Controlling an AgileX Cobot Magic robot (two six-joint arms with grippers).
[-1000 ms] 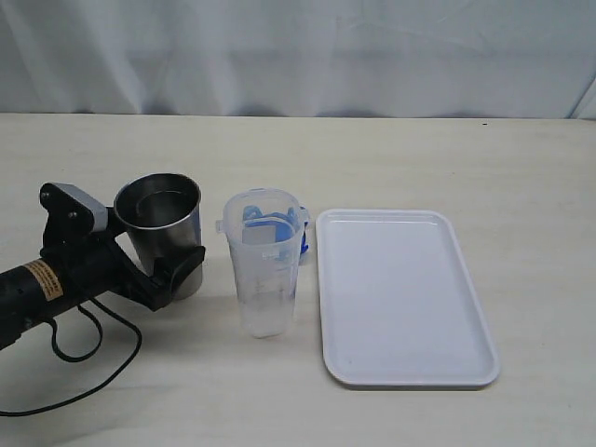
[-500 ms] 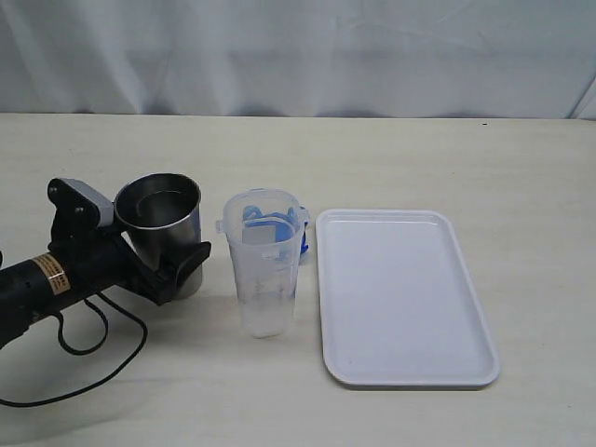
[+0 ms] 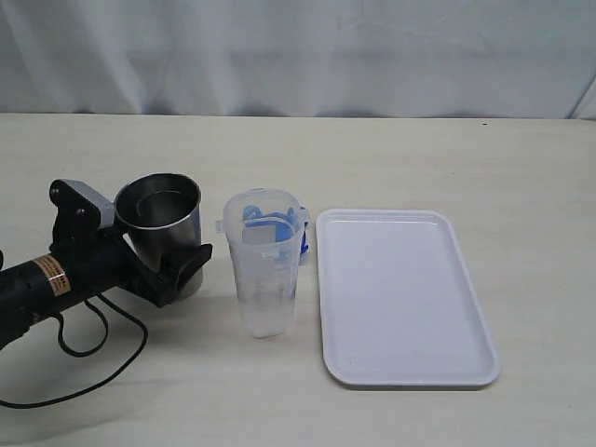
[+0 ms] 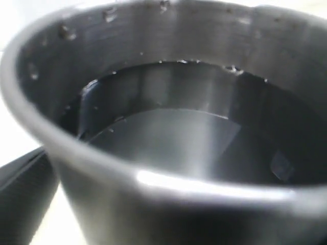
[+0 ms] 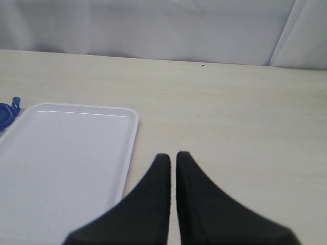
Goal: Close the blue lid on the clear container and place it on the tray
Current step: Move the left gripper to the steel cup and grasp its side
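The clear container (image 3: 265,265) stands upright and uncovered just left of the white tray (image 3: 400,298). The blue lid (image 3: 270,223) lies on the table behind it, seen mostly through its wall; one edge also shows in the right wrist view as the blue lid (image 5: 5,115) next to the tray (image 5: 66,163). My left gripper (image 3: 186,251) is open, straddling the grey metal cup (image 3: 160,223); one finger (image 4: 23,199) shows beside the cup (image 4: 168,138), the other is hidden. My right gripper (image 5: 172,155) is shut on nothing, above bare table right of the tray.
The left arm's black cable (image 3: 93,345) loops over the table near the front left. The grey cup stands close to the clear container's left side. A pale curtain (image 3: 298,56) closes off the far edge of the table.
The left arm has slid a little to the right, bringing its fingers further along the grey cup. The cup, container, lid and tray have not moved.
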